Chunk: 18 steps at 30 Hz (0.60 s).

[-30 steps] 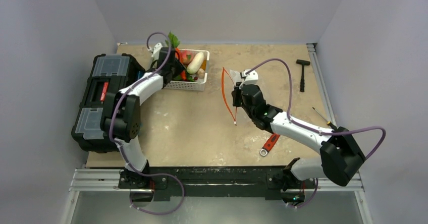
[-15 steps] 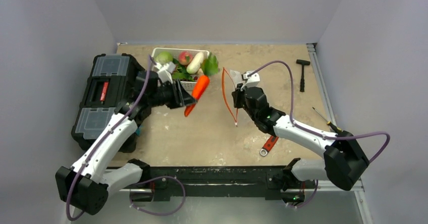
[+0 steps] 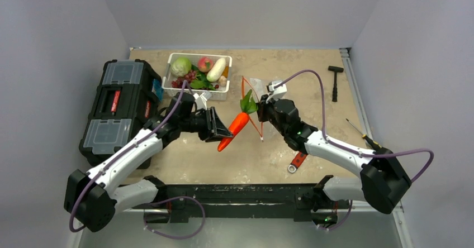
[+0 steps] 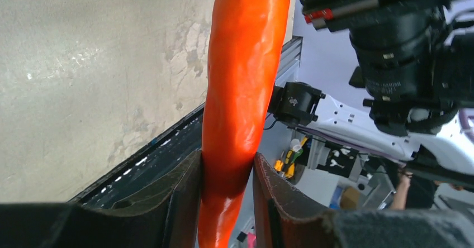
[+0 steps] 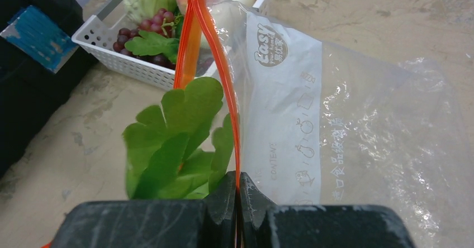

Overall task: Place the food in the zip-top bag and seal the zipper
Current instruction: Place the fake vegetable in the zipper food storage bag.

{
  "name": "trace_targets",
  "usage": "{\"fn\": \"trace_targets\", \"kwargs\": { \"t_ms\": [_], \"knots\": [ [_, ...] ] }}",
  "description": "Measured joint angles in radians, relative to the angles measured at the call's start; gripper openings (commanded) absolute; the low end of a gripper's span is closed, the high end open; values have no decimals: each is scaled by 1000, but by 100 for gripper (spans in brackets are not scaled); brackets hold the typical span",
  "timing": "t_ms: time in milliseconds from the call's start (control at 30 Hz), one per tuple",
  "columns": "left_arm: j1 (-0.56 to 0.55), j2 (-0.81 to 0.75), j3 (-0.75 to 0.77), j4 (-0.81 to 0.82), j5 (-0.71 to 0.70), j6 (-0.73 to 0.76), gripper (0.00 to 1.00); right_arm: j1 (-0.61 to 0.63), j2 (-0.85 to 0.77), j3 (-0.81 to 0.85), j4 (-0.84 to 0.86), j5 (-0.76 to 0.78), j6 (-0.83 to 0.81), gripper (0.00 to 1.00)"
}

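My left gripper (image 3: 222, 130) is shut on the lower half of an orange carrot (image 3: 236, 126), held above the table. The carrot's green leaves (image 3: 247, 103) point at the mouth of the zip-top bag (image 3: 259, 86). In the left wrist view the carrot (image 4: 240, 91) stands clamped between both pads. My right gripper (image 5: 237, 187) is shut on the orange-red zipper (image 5: 223, 75) and holds the clear bag (image 5: 346, 125) up by its mouth, with the leaves (image 5: 173, 142) just left of the strip. A cabbage (image 3: 181, 66), peach (image 3: 205, 63), radish (image 3: 217, 69) and grapes (image 3: 184, 81) lie in the white basket (image 3: 195, 95).
A black toolbox (image 3: 117, 108) stands at the table's left edge. A red-handled wrench (image 3: 298, 160) lies near the front under the right arm. A hammer (image 3: 335, 80) and a screwdriver (image 3: 358, 129) lie at the right.
The left arm has lifted the carrot out of the basket and carried it right and forward to the bag's mouth. The right gripper kept its hold on the zipper.
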Motion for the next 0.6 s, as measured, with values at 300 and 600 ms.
{"fn": "trace_targets", "kwargs": {
  "t_ms": [300, 600],
  "knots": [
    [-5, 88, -10, 111, -4, -119, 0, 0, -33, -31, 49, -70, -12, 0],
    [-6, 141, 13, 224, -36, -245, 0, 4, -36, -32, 61, -98, -11, 0]
  ]
}}
